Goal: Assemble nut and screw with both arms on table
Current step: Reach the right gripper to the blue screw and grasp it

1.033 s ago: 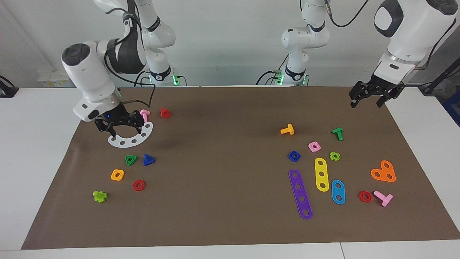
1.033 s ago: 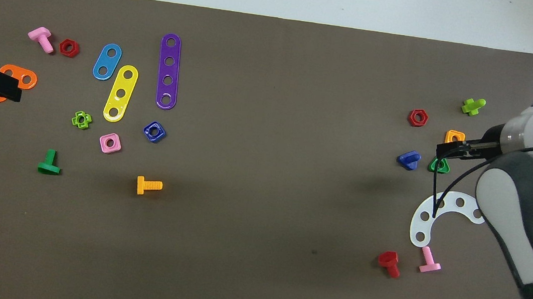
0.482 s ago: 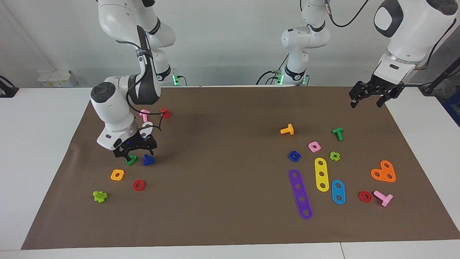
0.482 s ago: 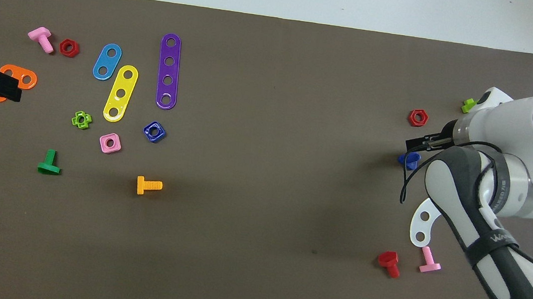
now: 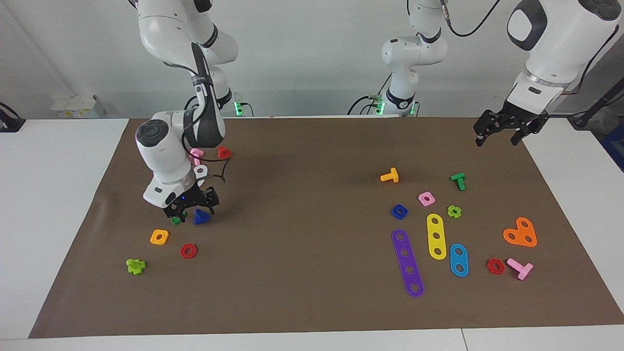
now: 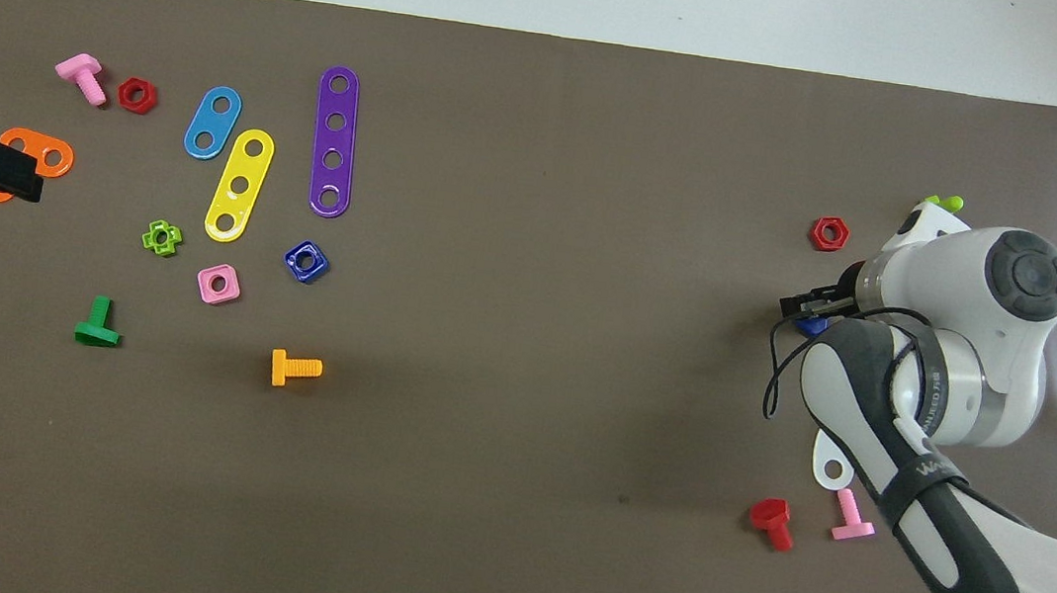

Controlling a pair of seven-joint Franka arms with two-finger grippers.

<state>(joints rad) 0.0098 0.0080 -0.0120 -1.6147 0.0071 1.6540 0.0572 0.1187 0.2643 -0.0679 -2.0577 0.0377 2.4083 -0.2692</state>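
My 2 arms are glossy white with rounded segments, dark grey joint caps and dark bands. My right arm [image 5: 168, 151] carries a looping black cable and grey lettering. Each ends in a black gripper; my left arm [image 5: 551, 44] shows a dark rounded panel.

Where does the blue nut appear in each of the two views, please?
Facing view: the nut lies on the mat toward the left arm's end, beside the pink nut, just above the purple strip.
Overhead view: the nut lies just below the purple strip, beside the pink nut.
Shared landmark: the purple strip.
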